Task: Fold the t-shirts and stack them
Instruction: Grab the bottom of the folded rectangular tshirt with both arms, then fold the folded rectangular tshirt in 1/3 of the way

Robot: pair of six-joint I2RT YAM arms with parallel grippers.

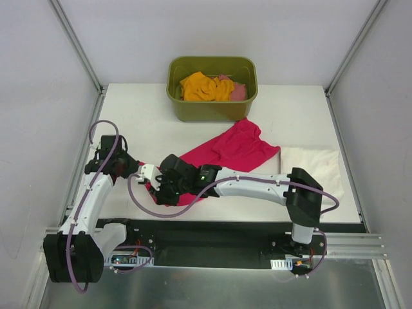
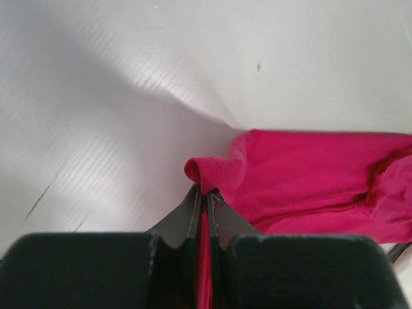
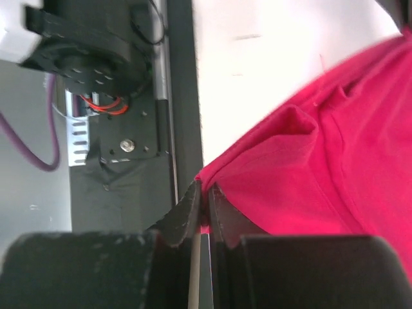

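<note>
Crimson-pink t-shirt (image 1: 235, 147) is pinched at its near end by left fingers (image 2: 190, 219) (right fingers (image 3: 187, 215) too).

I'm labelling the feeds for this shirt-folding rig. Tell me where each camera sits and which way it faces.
Top external: above and behind the arms, looking down on the table, green tub and crimson-pink t-shirt; both arms show.
Left wrist: on that wrist, looking along the left tool across the tabletop; only its fingers show.
Right wrist: on that wrist, looking along the right tool toward the table's near edge; its fingers and an arm base show.
Shared: both wrist views show that t-shirt pinched in a shut tool.
</note>
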